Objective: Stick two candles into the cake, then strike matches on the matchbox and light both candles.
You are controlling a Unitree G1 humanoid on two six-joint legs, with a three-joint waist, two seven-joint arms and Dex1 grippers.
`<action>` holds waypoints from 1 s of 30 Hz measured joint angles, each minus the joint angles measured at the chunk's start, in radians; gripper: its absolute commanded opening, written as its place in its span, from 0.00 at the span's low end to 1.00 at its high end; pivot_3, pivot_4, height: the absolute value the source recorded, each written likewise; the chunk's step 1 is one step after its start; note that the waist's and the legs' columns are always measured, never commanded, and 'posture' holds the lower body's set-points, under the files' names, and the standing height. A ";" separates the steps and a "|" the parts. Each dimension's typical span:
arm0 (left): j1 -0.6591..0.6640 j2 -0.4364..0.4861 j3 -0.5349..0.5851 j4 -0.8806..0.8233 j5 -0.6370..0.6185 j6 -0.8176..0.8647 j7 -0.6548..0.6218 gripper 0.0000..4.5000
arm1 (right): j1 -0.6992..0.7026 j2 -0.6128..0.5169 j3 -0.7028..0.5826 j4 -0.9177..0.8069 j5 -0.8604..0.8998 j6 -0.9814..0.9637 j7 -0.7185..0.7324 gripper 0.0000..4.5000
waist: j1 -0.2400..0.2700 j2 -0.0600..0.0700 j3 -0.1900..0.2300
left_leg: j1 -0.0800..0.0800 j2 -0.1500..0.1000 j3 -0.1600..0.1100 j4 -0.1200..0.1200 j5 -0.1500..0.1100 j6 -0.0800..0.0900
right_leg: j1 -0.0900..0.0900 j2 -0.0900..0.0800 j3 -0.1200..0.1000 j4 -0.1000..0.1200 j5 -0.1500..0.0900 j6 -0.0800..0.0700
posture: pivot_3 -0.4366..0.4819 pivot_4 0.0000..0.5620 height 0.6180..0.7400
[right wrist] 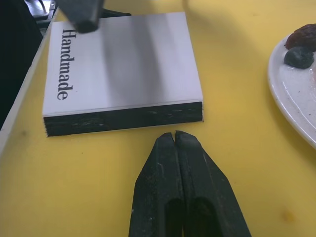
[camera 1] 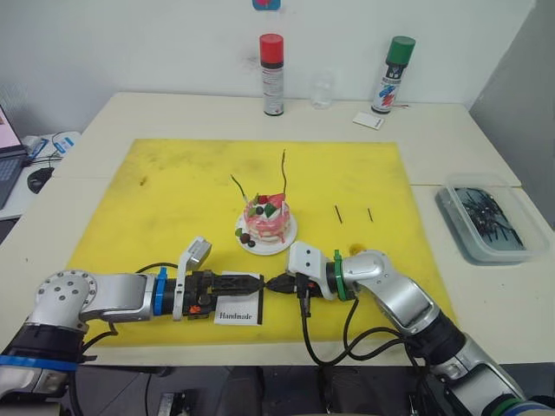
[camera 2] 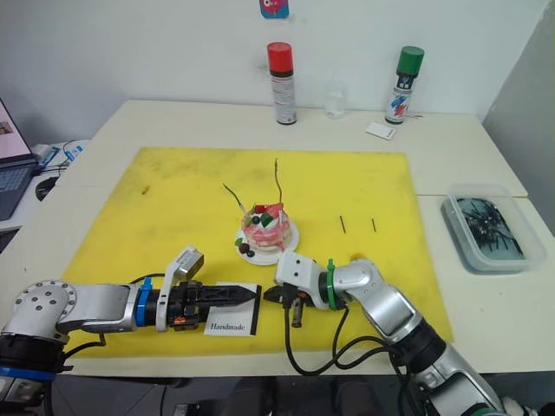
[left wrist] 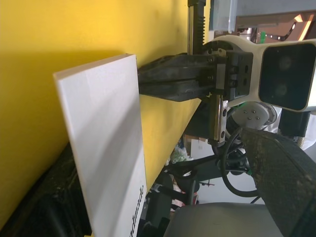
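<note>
Both candles stand in the cake, which sits on its plate mid-mat; neither shows a flame. Matchbox lies flat at the near edge of the yellow mat, "Handmade" face up, black striking strip facing right.

Left hand lies over the box's far edge; its fingers are open, not pinching the box. Right hand has its fingers pressed together, tips just beside the strip, no match visible between them. The two matches lie on the mat right of the cake, well apart from both hands.

Judgement: step in hand is fetching a match to strike. To do it well:
- fetch a match first, gripped near its tail
- left hand pins box firmly
- drag head along strip in one quick stroke, away from the cake
</note>
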 measured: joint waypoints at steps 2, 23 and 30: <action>0.011 0.007 0.002 -0.007 0.000 -0.004 -0.008 1.00 | 0.000 0.012 -0.002 0.002 0.001 0.000 -0.005 0.01 | -0.001 0.000 0.000 | 0.000 0.000 0.001 -0.001 0.000 0.000 | 0.000 0.000 0.001 0.000 0.000 0.000 | 0.48 0.27 1.00; 0.081 0.020 0.028 -0.078 -0.001 -0.051 0.003 0.87 | 0.018 -0.066 -0.085 0.002 -0.006 -0.065 -0.060 0.00 | 0.002 0.000 0.000 | 0.000 0.000 0.002 -0.010 0.000 0.000 | 0.000 0.000 0.001 -0.001 -0.003 -0.004 | 0.48 0.27 1.00; 0.111 0.014 0.040 -0.078 0.002 -0.056 0.046 0.38 | 0.091 -0.105 -0.126 -0.087 0.015 -0.019 -0.068 0.00 | 0.002 0.000 0.000 | 0.000 0.000 0.001 -0.013 0.000 0.000 | 0.000 0.000 0.000 -0.001 -0.003 -0.002 | 0.48 0.27 1.00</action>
